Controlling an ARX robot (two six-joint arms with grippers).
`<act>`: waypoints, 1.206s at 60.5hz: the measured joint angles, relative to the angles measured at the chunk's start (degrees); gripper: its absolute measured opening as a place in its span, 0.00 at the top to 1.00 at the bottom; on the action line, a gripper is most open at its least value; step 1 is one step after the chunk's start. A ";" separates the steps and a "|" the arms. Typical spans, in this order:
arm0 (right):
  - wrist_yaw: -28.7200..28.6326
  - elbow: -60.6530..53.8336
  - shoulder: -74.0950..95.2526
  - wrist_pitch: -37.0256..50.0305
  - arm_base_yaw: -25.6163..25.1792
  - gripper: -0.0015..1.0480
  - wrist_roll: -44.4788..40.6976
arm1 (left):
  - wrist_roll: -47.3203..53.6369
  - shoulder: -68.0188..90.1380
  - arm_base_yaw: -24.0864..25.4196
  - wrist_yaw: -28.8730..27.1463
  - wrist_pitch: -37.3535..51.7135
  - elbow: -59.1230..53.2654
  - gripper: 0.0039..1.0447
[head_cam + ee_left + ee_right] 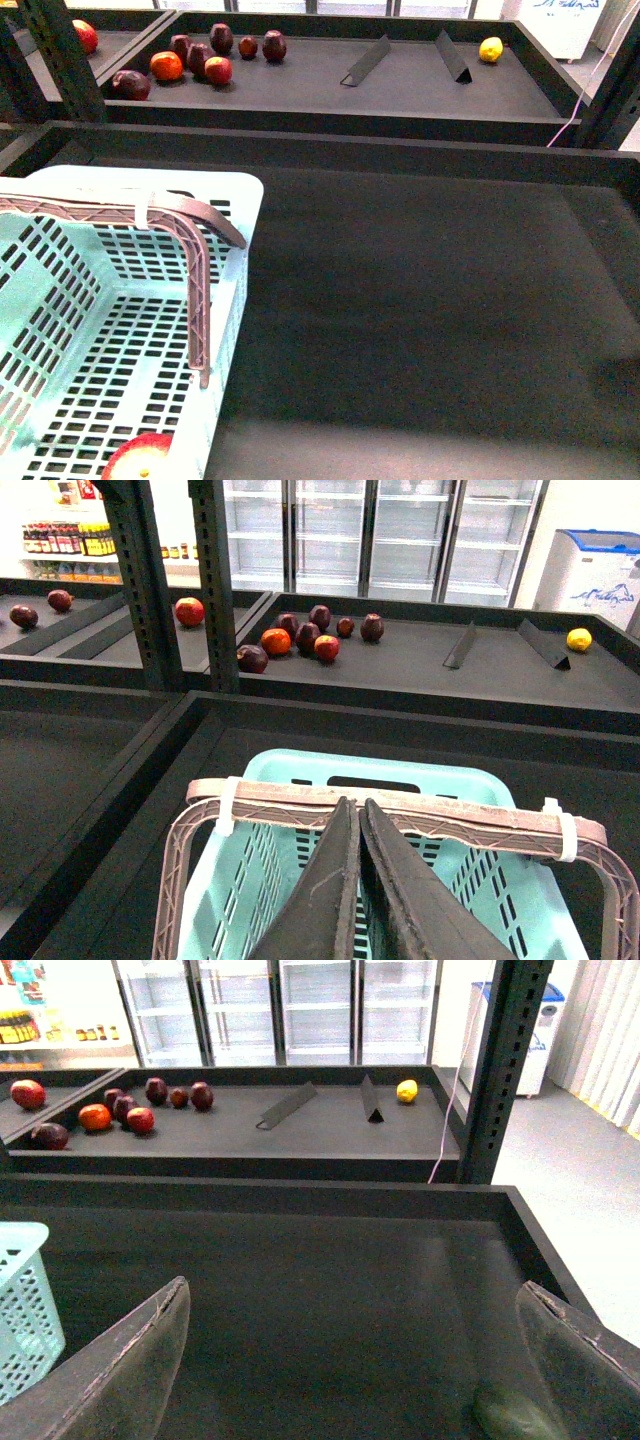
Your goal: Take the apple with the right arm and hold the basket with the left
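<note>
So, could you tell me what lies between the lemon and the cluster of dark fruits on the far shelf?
Two tilted dark divider plates, seen in the front view.

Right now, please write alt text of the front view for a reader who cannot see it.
A pale mint-blue basket with a mauve handle stands at lower left in a dark tray, an apple inside it. Behind, dark fruits and a lemon lie on a shelf.
</note>
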 joint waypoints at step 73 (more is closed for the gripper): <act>0.00 0.00 0.00 0.00 0.00 0.08 0.00 | 0.00 -22.77 0.00 -0.02 -22.99 0.02 0.97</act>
